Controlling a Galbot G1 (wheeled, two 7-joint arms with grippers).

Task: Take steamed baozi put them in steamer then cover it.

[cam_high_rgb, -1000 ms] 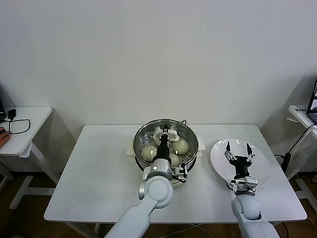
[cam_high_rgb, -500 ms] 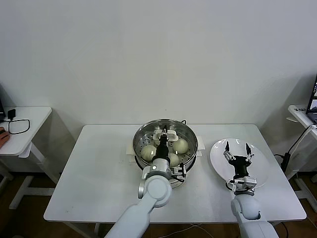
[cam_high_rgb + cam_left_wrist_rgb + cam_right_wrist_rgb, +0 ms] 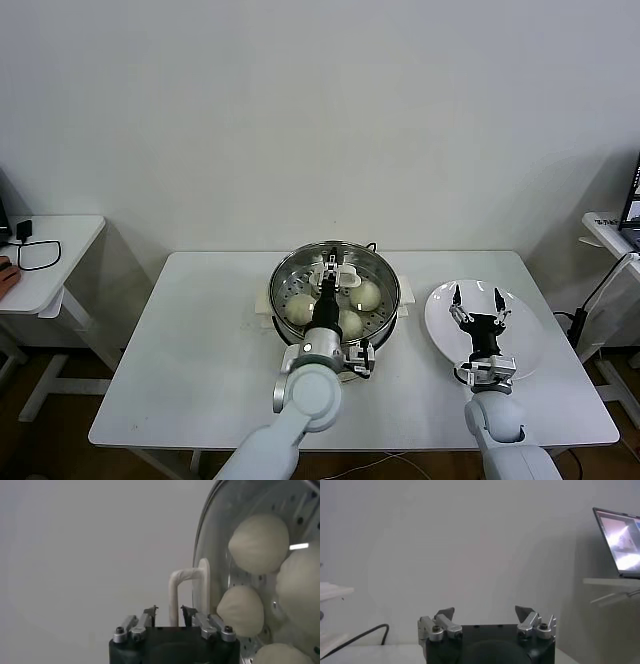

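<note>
Right now I see the steamer (image 3: 380,268) near the middle of the tabletop (image 3: 200,340), toward its far edge, with the cover (image 3: 300,268) seated on its rim and the steamed baozi (image 3: 366,294) showing through the glass on the perforated tray. My left gripper (image 3: 332,264) hangs just over the cover's cream-white bar handle (image 3: 189,587); in the left wrist view its jaws stand parted on either side of the handle's near post, and I see no grip on it. Four buns lie under the glass beside the handle, well beyond the fingertips (image 3: 151,611). My right gripper (image 3: 477,297) waits above the white plate (image 3: 530,345) near the tabletop's right edge, jaws spread wide and holding nothing, apart from the steamer.
</note>
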